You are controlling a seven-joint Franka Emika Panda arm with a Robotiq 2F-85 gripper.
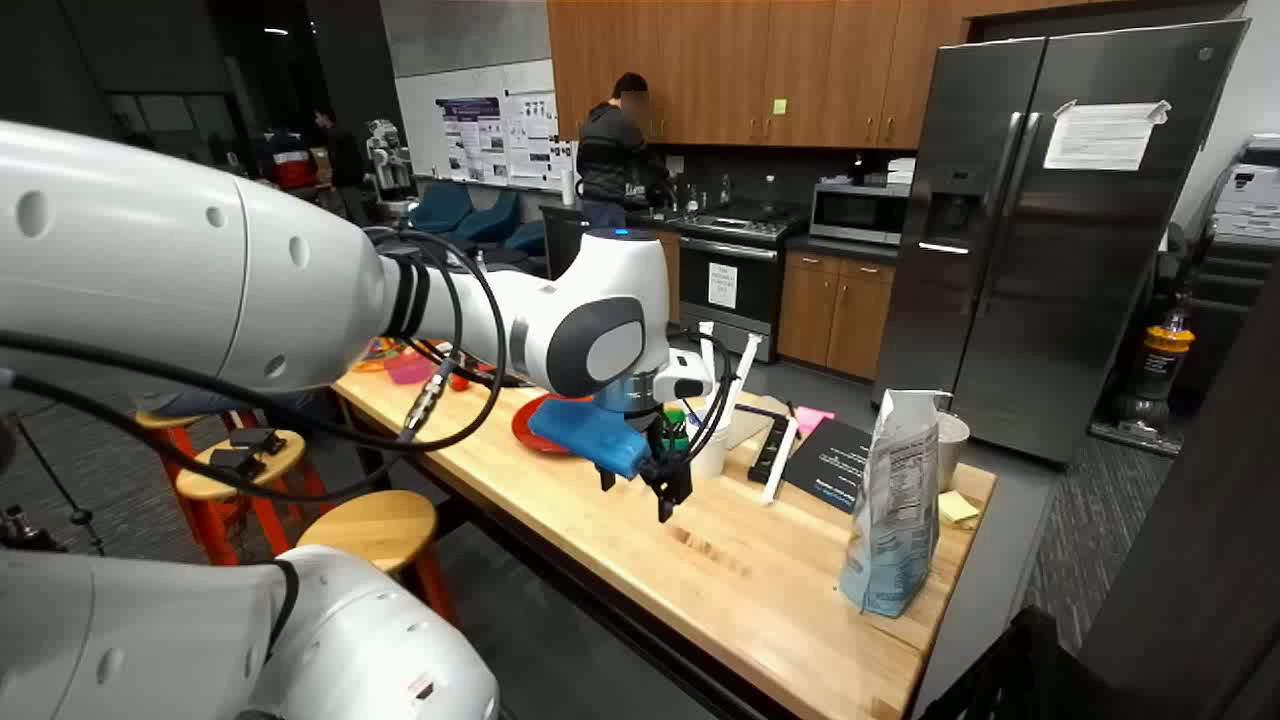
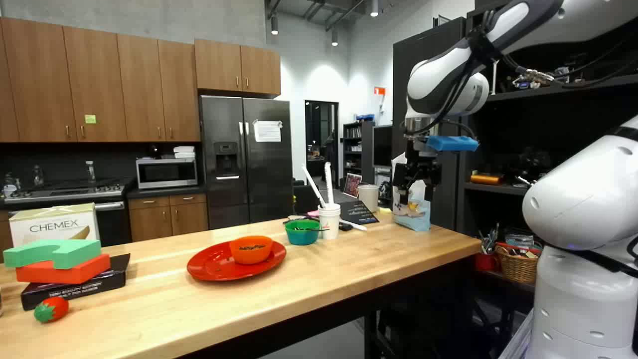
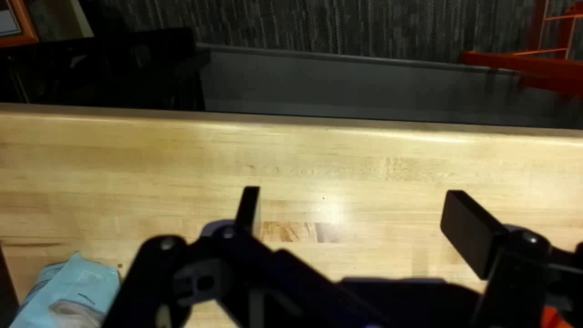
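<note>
My gripper (image 1: 636, 497) is open and empty, with its fingers pointing down above the wooden table (image 1: 640, 545). In the wrist view the gripper (image 3: 353, 205) has only bare wood between its wide-apart fingertips. A light-blue and white bag (image 1: 893, 520) stands upright near the table's end; its blue bottom part (image 3: 75, 284) shows at the lower left in the wrist view. A red plate (image 2: 209, 264) bears an orange bowl (image 2: 250, 251) with small dark bits. A green bowl (image 2: 302, 233) stands beside stacked white cups (image 2: 329, 224) holding white sticks. The gripper touches none of these.
A black booklet (image 1: 830, 462), a power strip (image 1: 770, 450) and a beige cup (image 2: 368, 197) lie or stand behind. A Chemex box (image 2: 55, 224), foam blocks (image 2: 62, 269) and a toy strawberry (image 2: 51, 309) are at the far end. Stools (image 1: 375, 530) stand along the table.
</note>
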